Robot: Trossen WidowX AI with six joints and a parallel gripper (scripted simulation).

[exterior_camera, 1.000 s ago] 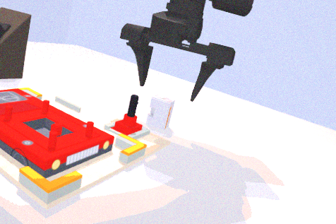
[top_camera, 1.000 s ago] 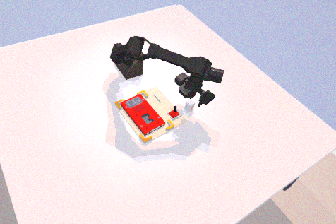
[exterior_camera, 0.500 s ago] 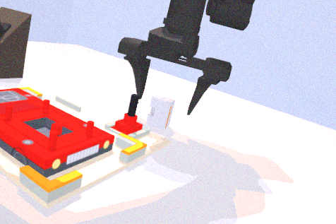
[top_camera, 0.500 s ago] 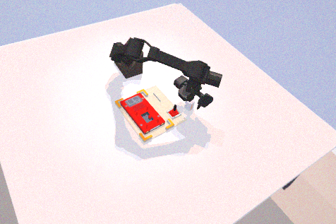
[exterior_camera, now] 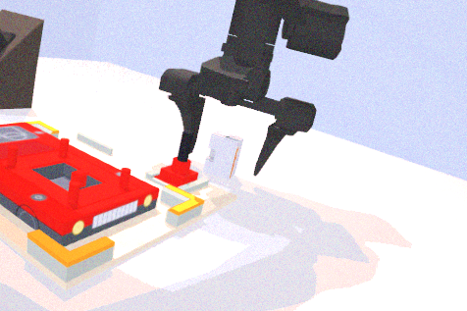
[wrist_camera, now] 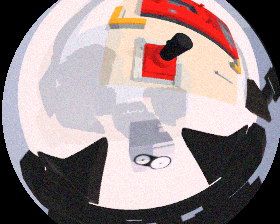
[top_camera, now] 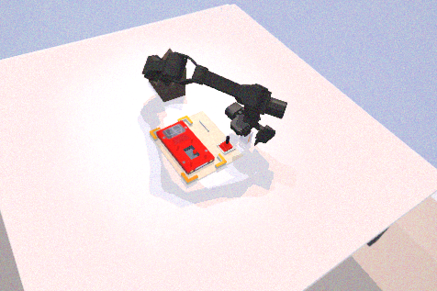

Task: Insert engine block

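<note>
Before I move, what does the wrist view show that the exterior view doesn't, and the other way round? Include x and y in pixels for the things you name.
Only wrist: two joined rings on the pale block (exterior_camera: 222, 157) (wrist_camera: 150, 137) between the tool's (exterior_camera: 221, 167) (wrist_camera: 145, 160) fingers.
Only exterior: the car body's (exterior_camera: 113, 181) (wrist_camera: 200, 17) round headlights and striped grille (exterior_camera: 115, 214).
Both: that block, the car body, the red piece (exterior_camera: 172, 176) (wrist_camera: 150, 70) with its black peg (exterior_camera: 184, 147) (wrist_camera: 175, 47), and the open tool.

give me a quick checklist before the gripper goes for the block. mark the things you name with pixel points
- Gripper (top_camera: 250, 139) (exterior_camera: 221, 163) (wrist_camera: 145, 134) open: ok
- Block (top_camera: 246, 139) (exterior_camera: 223, 157) (wrist_camera: 150, 142) standing upright: ok
- Opening (top_camera: 191, 152) (exterior_camera: 64, 177) in car body (top_camera: 172, 142) (exterior_camera: 29, 172) (wrist_camera: 215, 30) free for the block: ok
- Block seated in opening: not ok, it stands outside the car body
- Finger clear of black post (top_camera: 227, 139) (exterior_camera: 186, 139) (wrist_camera: 177, 46): cannot tell, they overlap in the exterior view
- Slot side facing rib: cannot tell
</note>
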